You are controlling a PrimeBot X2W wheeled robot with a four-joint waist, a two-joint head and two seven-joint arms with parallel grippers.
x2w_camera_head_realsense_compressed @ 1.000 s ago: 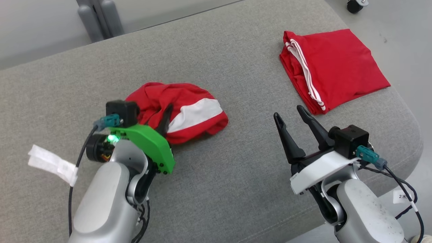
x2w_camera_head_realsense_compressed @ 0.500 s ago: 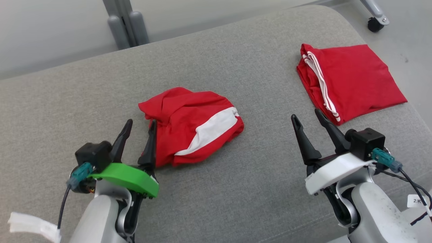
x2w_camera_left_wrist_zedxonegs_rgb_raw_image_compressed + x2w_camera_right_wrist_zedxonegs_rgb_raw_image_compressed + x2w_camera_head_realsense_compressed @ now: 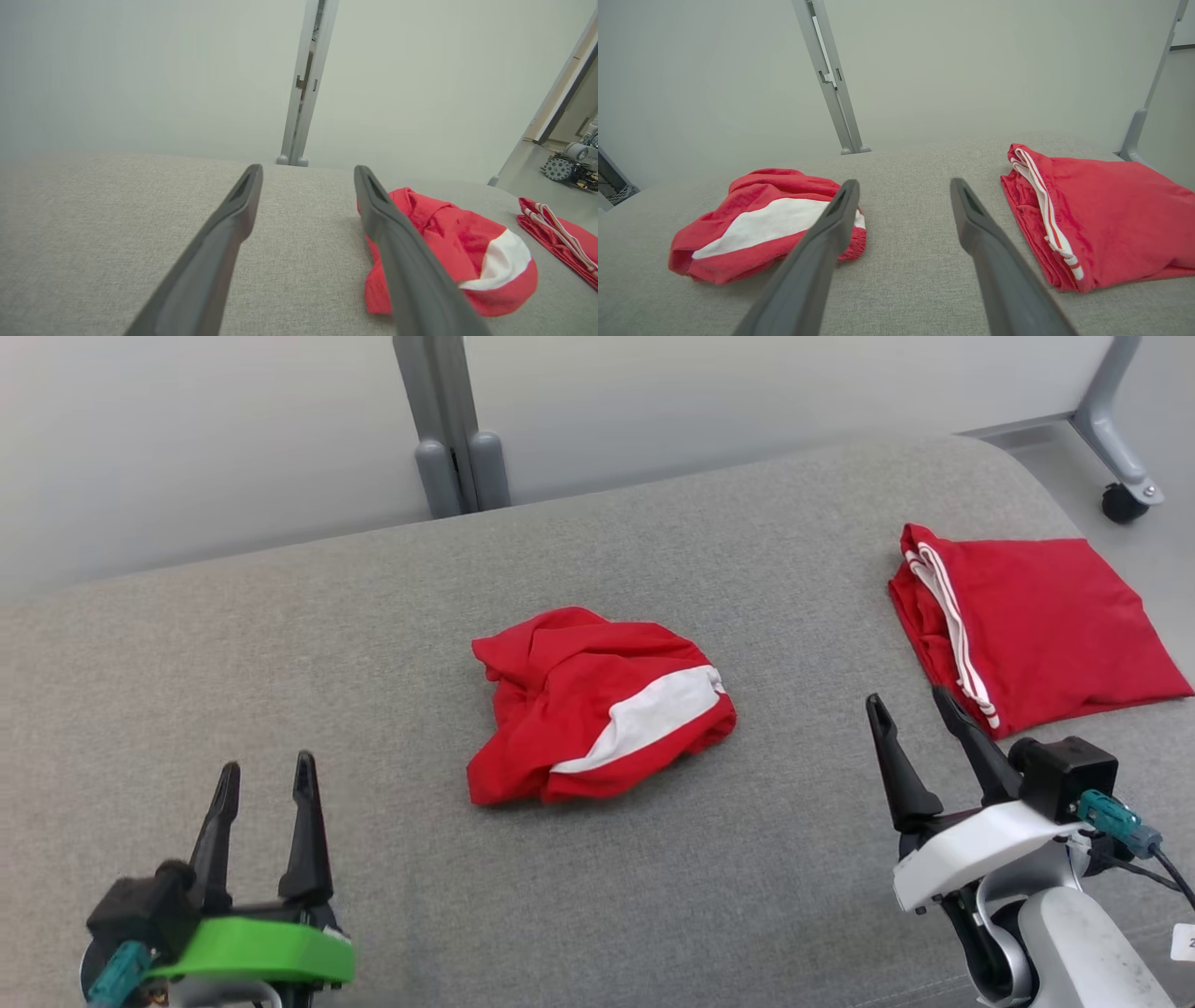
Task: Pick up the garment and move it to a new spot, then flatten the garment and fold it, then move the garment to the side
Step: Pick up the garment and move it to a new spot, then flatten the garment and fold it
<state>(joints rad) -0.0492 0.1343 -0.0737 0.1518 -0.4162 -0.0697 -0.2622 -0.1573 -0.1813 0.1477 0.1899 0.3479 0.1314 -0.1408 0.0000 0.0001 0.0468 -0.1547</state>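
where the garment lies: the crumpled red garment (image 3: pixel 597 705) with its white band sits bunched in the middle of the grey fabric-covered table (image 3: pixel 280 644), touched by neither arm.
left jaws: apart and empty, low at the near left of the head view, fingers (image 3: pixel 303 821) pointing up the table, well apart from the garment; in the left wrist view the garment (image 3: pixel 448 247) lies off to the right of the fingers, not between them.
right jaws: apart and empty at the near right, fingers (image 3: pixel 896 765) standing between the garment and the folded red garment (image 3: pixel 1036 616).
risk, wrong cloth: the folded piece is the same red with white stripes and lies just beyond the right jaws; a reach drifting that way would likely pull it open.
risk, thin pinch: the heap is layered and rumpled, so a grasp on one fold probably lifts only part of it and drags the rest, leaving it twisted for flattening.
risk, snag: long fingers pressed into the soft cover may pinch the table's fabric along with the cloth.
risk, edge: the folded piece lies close to the table's right edge; cloth set down there could slide off.
around: a grey post (image 3: pixel 453 439) behind the far edge; a caster (image 3: pixel 1120 502) on the floor at far right.
in the way: nothing lies between either jaws and the garment.
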